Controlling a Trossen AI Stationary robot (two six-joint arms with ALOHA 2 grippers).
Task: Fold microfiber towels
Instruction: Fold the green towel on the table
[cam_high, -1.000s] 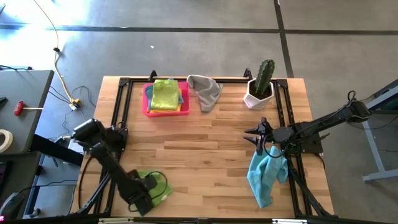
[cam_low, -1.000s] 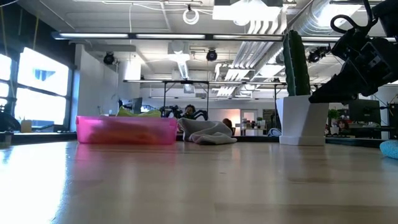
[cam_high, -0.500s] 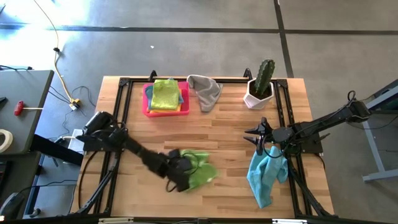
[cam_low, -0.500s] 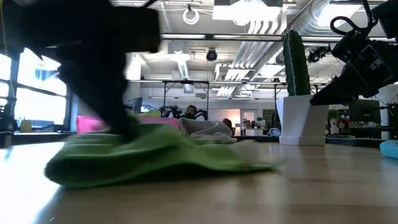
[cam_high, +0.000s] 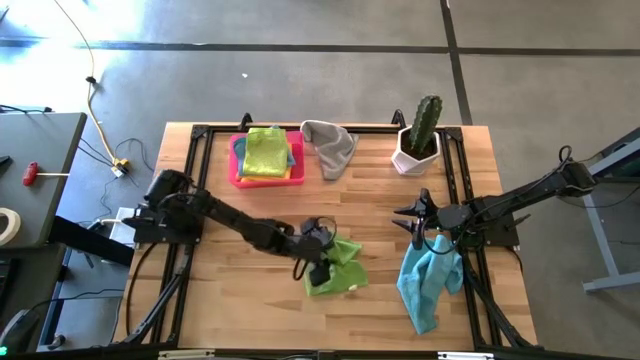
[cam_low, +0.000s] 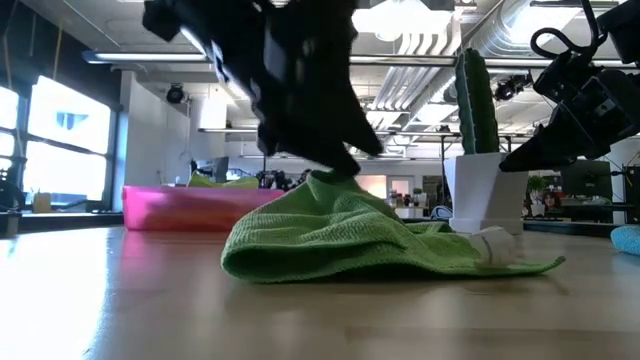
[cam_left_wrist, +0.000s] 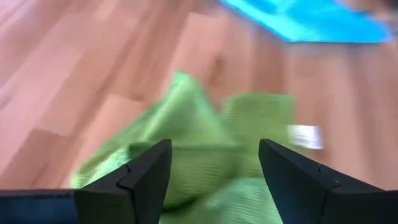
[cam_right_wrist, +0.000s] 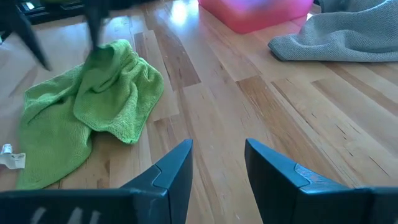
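While open over the crumpled green microfiber towel (cam_high: 335, 268) mid-surface, left hand (cam_high: 320, 262) has bare wood all round | right hand (cam_high: 422, 232) spread, beside light-blue towel (cam_high: 428, 277).

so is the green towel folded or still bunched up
Bunched up, not folded. The green towel lies on the table in a rumpled heap with uneven edges, one part sticking up below the left gripper.
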